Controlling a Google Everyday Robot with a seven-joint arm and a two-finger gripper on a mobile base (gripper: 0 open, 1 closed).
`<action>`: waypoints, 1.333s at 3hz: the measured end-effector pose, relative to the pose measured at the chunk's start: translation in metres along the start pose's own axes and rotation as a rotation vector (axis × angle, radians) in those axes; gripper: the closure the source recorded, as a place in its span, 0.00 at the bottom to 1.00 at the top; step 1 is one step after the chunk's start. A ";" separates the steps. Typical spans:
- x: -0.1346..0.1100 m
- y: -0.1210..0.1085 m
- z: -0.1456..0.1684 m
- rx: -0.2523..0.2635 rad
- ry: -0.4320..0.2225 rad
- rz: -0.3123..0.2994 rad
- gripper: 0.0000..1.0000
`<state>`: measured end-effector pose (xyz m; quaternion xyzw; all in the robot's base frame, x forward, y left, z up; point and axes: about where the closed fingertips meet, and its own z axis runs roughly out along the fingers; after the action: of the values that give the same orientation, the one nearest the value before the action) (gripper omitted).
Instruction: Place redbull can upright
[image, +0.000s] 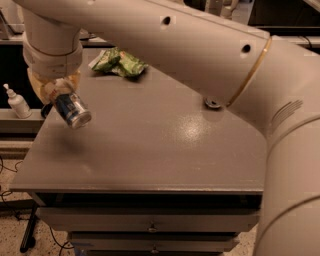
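The redbull can (73, 110), slim, blue and silver, is held tilted in the air above the left part of the grey table (150, 145), its silver end pointing down and to the right. My gripper (59, 93) is shut on the can's upper end, under the pale wrist at the upper left. The can casts a faint shadow on the table below it. The big beige arm crosses the top of the view and hides the table's far right.
A green crumpled snack bag (119, 62) lies at the table's back. A small round silver object (213, 103) shows by the arm at the right. A white pump bottle (17, 101) stands on a shelf left of the table. Drawers sit below the front edge.
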<state>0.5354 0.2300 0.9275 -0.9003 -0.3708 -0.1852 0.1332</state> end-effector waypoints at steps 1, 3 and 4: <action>0.020 -0.005 -0.016 0.188 0.088 0.003 1.00; 0.019 -0.011 -0.020 0.229 0.092 0.001 1.00; 0.019 -0.006 -0.022 0.238 0.161 0.005 1.00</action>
<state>0.5383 0.2377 0.9566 -0.8611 -0.3762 -0.2113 0.2690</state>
